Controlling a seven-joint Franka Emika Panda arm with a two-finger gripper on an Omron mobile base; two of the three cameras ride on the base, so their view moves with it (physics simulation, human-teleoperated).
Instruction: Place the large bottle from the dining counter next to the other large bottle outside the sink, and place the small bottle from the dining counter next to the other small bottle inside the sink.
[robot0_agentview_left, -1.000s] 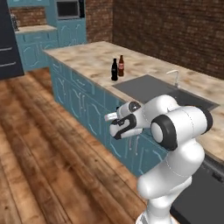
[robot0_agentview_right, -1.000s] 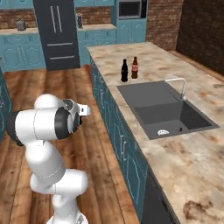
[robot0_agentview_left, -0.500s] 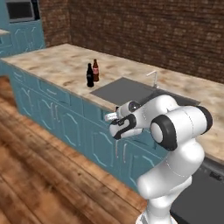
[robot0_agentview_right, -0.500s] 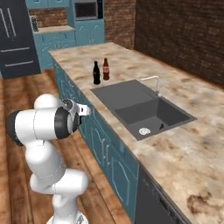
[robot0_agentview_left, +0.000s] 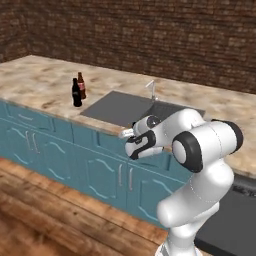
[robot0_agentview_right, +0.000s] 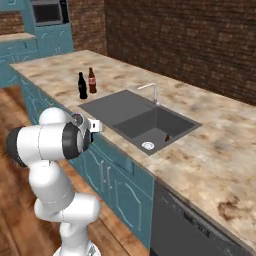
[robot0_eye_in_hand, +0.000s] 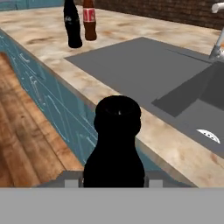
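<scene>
My gripper (robot0_eye_in_hand: 113, 183) is shut on the small bottle (robot0_eye_in_hand: 116, 144), a short black one whose cap and shoulders rise between the fingertips. The hand (robot0_agentview_left: 137, 144) hangs in front of the teal cabinets, just short of the counter edge by the sink (robot0_agentview_left: 116, 107). The large bottle (robot0_agentview_left: 76, 93), tall and black, stands on the counter left of the sink, close beside the other large bottle (robot0_agentview_left: 81, 86), a brown one with a red label. The other small bottle (robot0_agentview_right: 167, 137), reddish-brown, stands inside the basin near the pale drain (robot0_agentview_right: 148, 145). The dining counter is out of view.
A thin silver faucet (robot0_agentview_right: 150, 90) rises at the sink's far rim. The marbled counter (robot0_agentview_right: 220, 165) runs along a brick wall. A dark dishwasher front (robot0_agentview_right: 190, 225) sits under the counter to the right. Wooden floor (robot0_agentview_left: 45, 210) lies in front of the cabinets.
The base has moved, so the whole scene has shifted: the sink is now nearer and more central, and the two tall bottles are farther left. My gripper still holds the small bottle.
</scene>
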